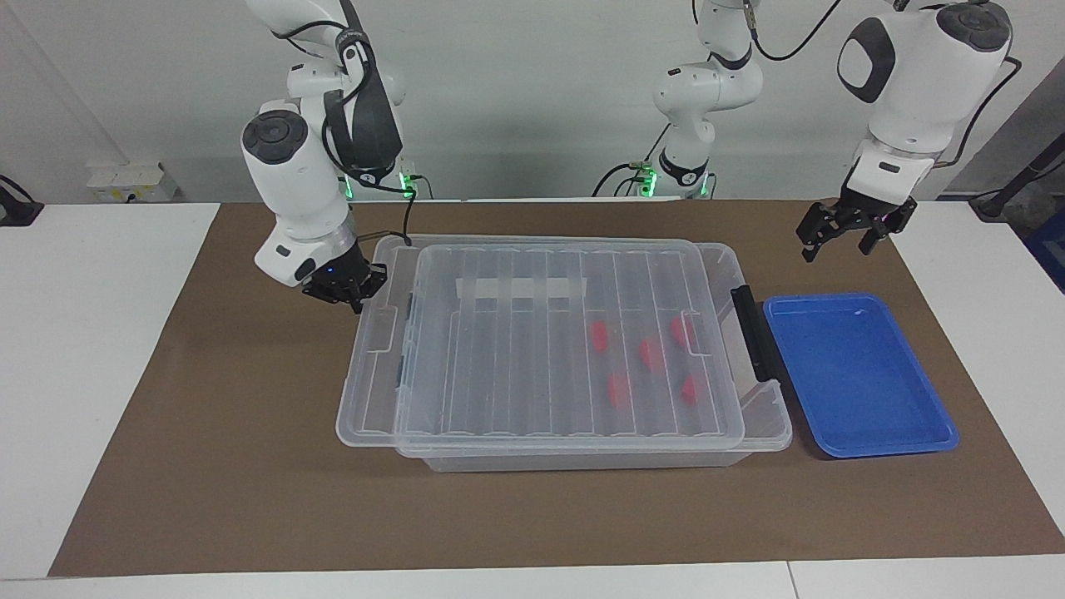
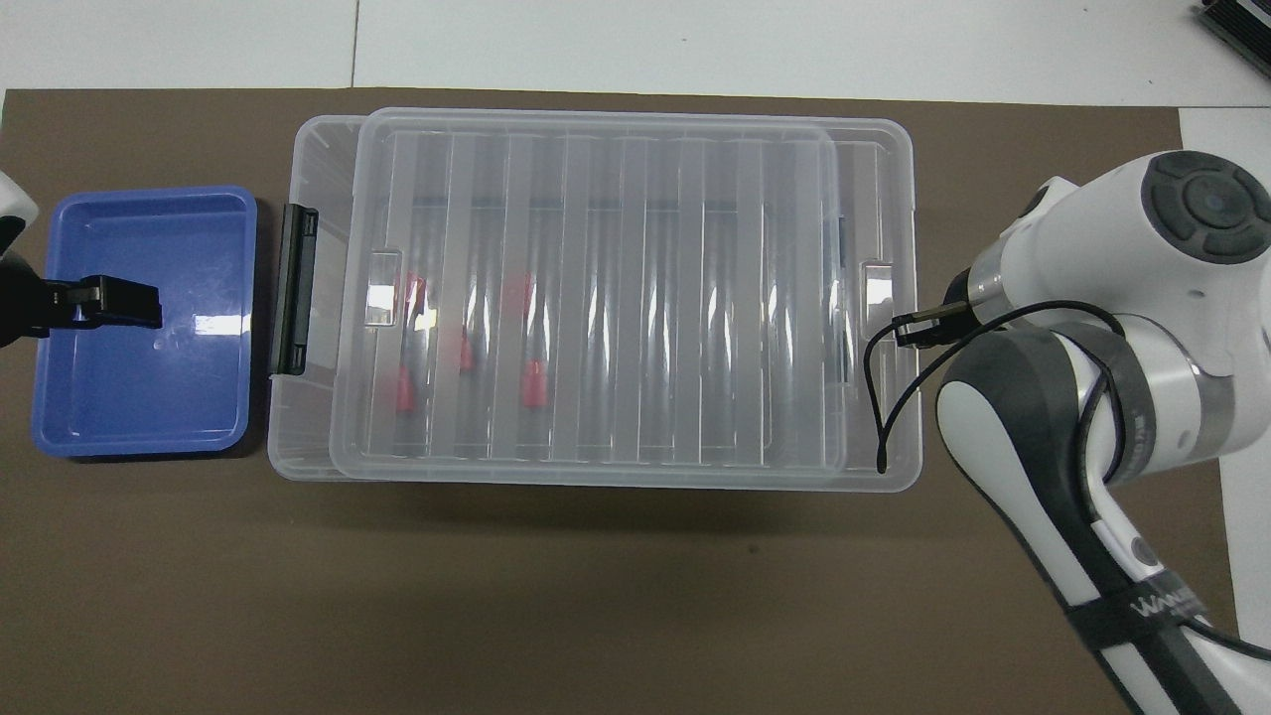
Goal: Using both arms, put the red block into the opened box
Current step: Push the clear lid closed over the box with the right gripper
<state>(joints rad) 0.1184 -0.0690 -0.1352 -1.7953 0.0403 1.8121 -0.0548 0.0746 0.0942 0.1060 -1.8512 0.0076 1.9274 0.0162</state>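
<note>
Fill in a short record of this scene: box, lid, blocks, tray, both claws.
box: clear box on the brown mat
lid: lid covers nearly all of it
blocks: red blocks inside, under the lid
tray: blue tray beside the box, empty
right claw: right claw shut, at the lid's end
left claw: left claw open, raised near the tray

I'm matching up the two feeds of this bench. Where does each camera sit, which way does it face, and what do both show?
Facing view: high across the table, looking at the robots; both white arms show in part, the right gripper shut at the ribbed clear lid, the left gripper open in the air by the blue plastic tray.
Overhead view: high above the robots' end, looking steeply down; the right arm's wrist and the left gripper show.
Shared: the clear storage box, lid, tray, red blocks and brown mat, half a turn apart.
</note>
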